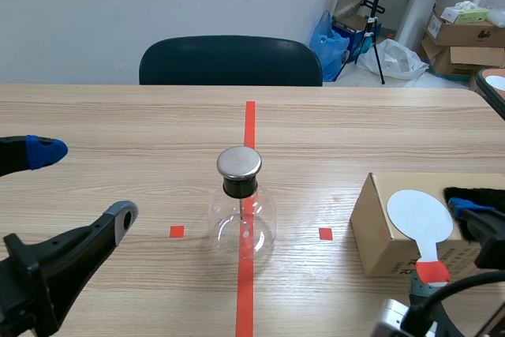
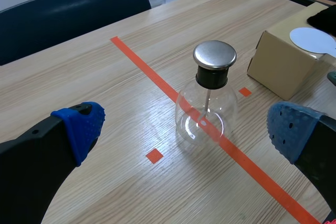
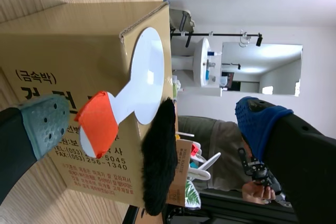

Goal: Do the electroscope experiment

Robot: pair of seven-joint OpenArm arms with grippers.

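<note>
Both sets of fingers gape: left gripper (image 1: 85, 182) near-left of the central electroscope (image 1: 242, 222); right gripper (image 3: 152, 124) beside the near-right cardboard box (image 1: 379, 226) bearing a paddle (image 1: 420, 215).

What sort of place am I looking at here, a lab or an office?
Likely a makeshift lab or workroom: a wooden table marked with orange-red tape, a glass flask with a metal cap set out on it, and cardboard boxes stacked in the far corner.

The cardboard box (image 3: 63, 40) is printed "(금속박)".
</note>
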